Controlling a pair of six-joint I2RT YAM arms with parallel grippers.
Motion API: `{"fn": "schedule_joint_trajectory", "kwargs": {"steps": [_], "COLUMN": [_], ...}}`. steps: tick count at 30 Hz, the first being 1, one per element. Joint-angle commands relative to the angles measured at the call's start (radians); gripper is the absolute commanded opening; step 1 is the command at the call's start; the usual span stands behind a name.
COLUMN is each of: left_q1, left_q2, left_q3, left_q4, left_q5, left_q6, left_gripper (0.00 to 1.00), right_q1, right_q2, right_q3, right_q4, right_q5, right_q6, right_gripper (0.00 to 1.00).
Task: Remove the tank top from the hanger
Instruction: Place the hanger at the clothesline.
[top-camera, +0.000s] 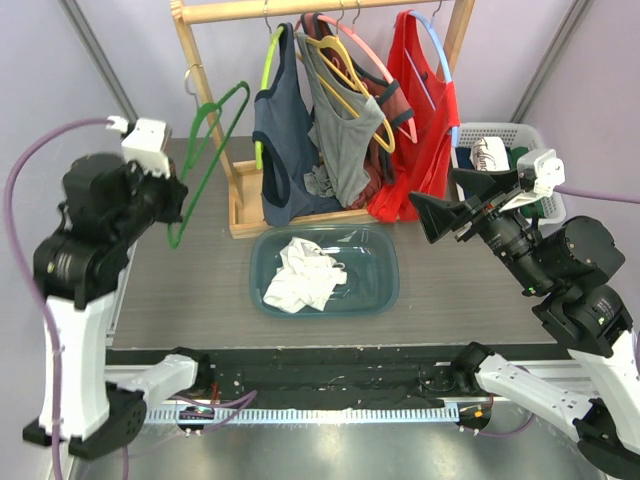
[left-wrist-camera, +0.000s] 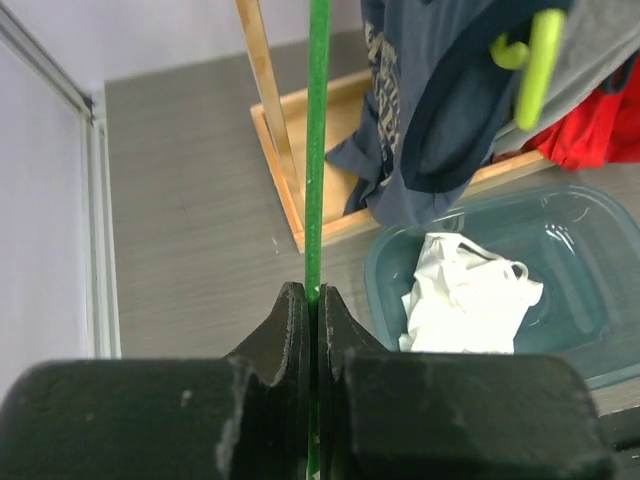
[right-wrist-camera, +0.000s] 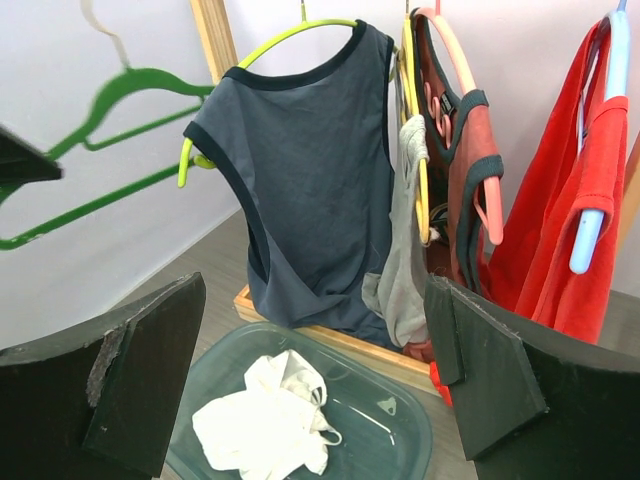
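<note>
green hanger (top-camera: 205, 150): bare, not a stitch on it, up in the air just left of the wooden rack (top-camera: 197, 95), tilted, hook at the top.
left gripper (top-camera: 176, 205): clamped tight on the green hanger's thin bar; the left wrist view has the jaws pressed together with the green rod rising straight up from between them.
white tank top (top-camera: 303, 275): off the hanger, lying crumpled in the teal bin (top-camera: 388, 290), towards the bin's left half.
teal bin: see-through, sitting on the grey tabletop (top-camera: 190, 285) right in front of the rack's base, between the two arms.
right gripper (top-camera: 442, 205): jaws spread wide, nothing between them, held in the air to the right of the rack and pointed at the hanging clothes.
navy tank top (top-camera: 280, 150): leftmost on the rail, on a lime hanger (top-camera: 270, 55), its hem down by the rack's base.
grey tank top (top-camera: 345, 130): next along, on a yellow hanger (top-camera: 345, 65).
dark red top (top-camera: 392, 100): tucked behind the grey one, on a pink hanger (top-camera: 365, 50).
red tank top (top-camera: 420, 130): rightmost, on a blue hanger (top-camera: 440, 60).
white basket (top-camera: 500, 130): at the back right of the tabletop, behind the right gripper, with clothes inside.
</note>
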Motion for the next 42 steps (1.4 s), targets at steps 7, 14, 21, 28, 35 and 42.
{"fn": "schedule_joint_trajectory", "kwargs": {"steps": [7,14,21,28,35,42], "left_q1": [0.007,0.005,0.007,0.017,0.027,0.054], "left_q2": [0.326,0.481,0.565,0.631,0.685,0.694], "left_q3": [0.368,0.531,0.594,0.650,0.677,0.637], "left_q4": [0.009,0.025,0.056,0.105,0.111,0.096], "left_q5": [-0.044,-0.072,-0.081,-0.081,-0.073,-0.052], "left_q6": [-0.081,-0.098,-0.108,-0.104,-0.110,-0.130], "left_gripper": [0.01,0.00,0.00,0.00,0.00,0.00], "right_q1": [-0.001,-0.001,-0.001,-0.002,-0.001,-0.001], "right_q2": [0.001,-0.008,-0.009,-0.023,-0.043,-0.037], "right_q3": [-0.009,-0.041,-0.081,-0.112,-0.135,-0.141], "right_q4": [0.028,0.034,0.057,0.073,0.074,0.077], "right_q5": [-0.036,-0.058,-0.084,-0.092,-0.087,-0.073], "right_q6": [0.027,0.046,0.078,0.098,0.107,0.110], "right_gripper": [1.00,1.00,1.00,1.00,1.00,1.00]}}
